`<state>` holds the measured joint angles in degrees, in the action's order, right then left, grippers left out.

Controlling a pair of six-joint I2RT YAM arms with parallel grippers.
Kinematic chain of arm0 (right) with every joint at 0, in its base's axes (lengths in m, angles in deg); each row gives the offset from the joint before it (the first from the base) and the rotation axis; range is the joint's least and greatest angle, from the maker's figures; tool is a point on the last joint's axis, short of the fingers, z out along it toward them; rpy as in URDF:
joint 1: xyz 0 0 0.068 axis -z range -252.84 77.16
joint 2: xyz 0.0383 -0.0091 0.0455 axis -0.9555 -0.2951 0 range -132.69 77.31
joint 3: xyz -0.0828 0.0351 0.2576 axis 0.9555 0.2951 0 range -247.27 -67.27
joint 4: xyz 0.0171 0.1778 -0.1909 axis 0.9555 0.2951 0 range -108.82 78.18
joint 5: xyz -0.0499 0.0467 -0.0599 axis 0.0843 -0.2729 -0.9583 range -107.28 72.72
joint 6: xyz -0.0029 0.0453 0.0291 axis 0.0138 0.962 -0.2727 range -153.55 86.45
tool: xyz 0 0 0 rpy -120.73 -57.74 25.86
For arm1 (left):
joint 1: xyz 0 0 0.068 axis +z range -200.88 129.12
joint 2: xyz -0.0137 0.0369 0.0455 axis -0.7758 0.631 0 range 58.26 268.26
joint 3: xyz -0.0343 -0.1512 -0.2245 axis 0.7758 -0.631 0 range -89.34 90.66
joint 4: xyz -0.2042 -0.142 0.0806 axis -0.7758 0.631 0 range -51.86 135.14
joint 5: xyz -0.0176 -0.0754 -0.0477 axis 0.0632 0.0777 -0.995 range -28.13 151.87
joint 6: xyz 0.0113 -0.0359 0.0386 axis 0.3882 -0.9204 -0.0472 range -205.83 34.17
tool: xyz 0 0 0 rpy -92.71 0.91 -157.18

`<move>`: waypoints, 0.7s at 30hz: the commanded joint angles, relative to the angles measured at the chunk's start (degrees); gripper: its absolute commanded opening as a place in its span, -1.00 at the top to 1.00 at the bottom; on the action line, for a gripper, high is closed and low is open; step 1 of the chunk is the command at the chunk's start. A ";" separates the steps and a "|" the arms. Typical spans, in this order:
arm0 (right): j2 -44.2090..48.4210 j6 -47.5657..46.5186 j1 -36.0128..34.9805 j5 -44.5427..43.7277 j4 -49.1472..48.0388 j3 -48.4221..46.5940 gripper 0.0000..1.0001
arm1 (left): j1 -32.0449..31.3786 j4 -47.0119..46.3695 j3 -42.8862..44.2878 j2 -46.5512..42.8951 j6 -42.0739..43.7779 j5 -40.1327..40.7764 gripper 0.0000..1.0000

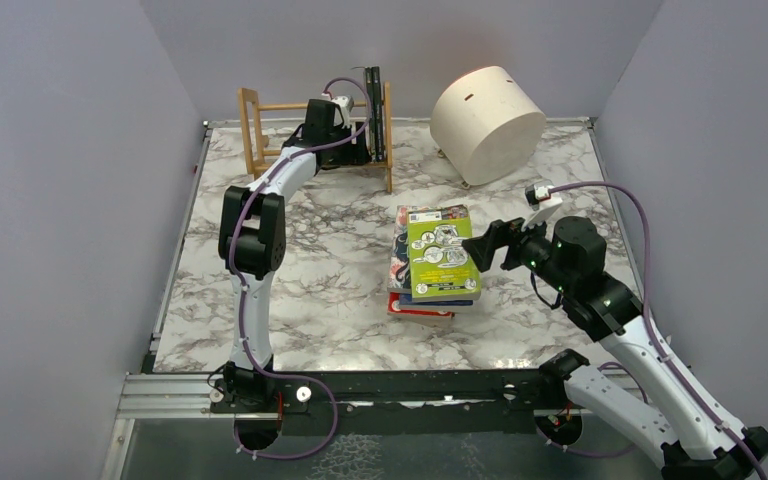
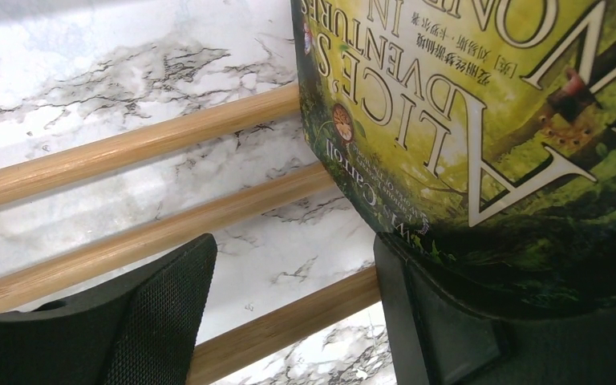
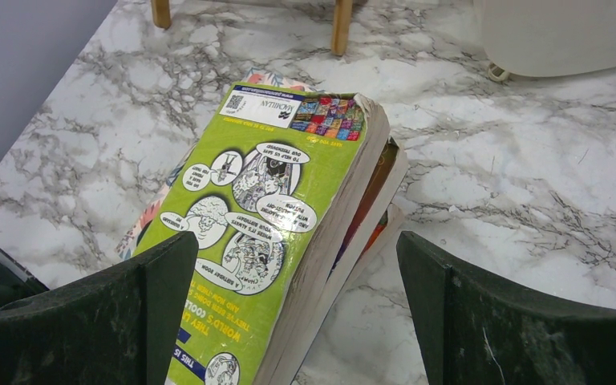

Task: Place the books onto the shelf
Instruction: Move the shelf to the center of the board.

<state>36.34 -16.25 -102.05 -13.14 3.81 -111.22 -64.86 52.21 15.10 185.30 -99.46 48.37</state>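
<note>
Left gripper [image 2: 293, 257] is at the shelf [image 1: 252, 128], jaws spread. A yellow-green book [image 2: 481, 120] stands at the outer side of one finger [image 2: 441, 321]. The other finger [image 2: 160, 313] is clear of it, with the shelf's dowels [image 2: 128, 152] and marble bench [image 2: 64, 64] showing in the gap. From above, upright books [image 1: 372, 105] stand at the shelf end just beyond this gripper; their number is not readable

Right gripper [image 3: 297, 249] is spread wide and holds nothing. The stack of books [image 1: 430, 265] lies flat on the bench directly ahead of and below it, with a lime-green book [image 3: 265, 200] on top, cover up. The two fingers flank the near end of the stack; whether either touches it cannot be told. A cream drum [image 1: 487, 122] stands well beyond this gripper, off to one side, apart from the stack
</note>
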 commanded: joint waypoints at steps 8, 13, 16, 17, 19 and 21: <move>1.40 0.04 -0.32 0.06 -2.07 0.51 -0.87 | -0.96 10.60 -6.63 0.44 1.39 0.01 -0.33; 1.57 0.02 -0.32 0.19 -1.98 0.54 -0.87 | -0.98 10.24 -7.73 -0.37 1.35 2.65 -0.50; 1.75 0.07 -0.32 0.08 -2.00 0.56 -0.87 | -0.99 10.10 -7.85 -0.48 1.24 2.68 -0.50; 1.69 0.02 -0.32 0.04 -2.03 0.53 -0.87 | -0.95 10.10 -7.85 -0.49 1.17 2.61 -0.50; 1.65 0.06 -0.27 0.00 -1.98 0.56 -0.87 | -0.92 10.03 -7.92 -0.40 1.22 2.23 -0.50; 1.57 0.03 -0.32 -0.01 -1.98 0.53 -0.87 | -1.03 10.08 -8.36 -0.46 1.24 1.79 -0.50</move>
<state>37.32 -16.25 -102.05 -13.14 3.77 -111.22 -64.90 49.43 10.82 183.49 -100.23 50.32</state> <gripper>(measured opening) 0.935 0.752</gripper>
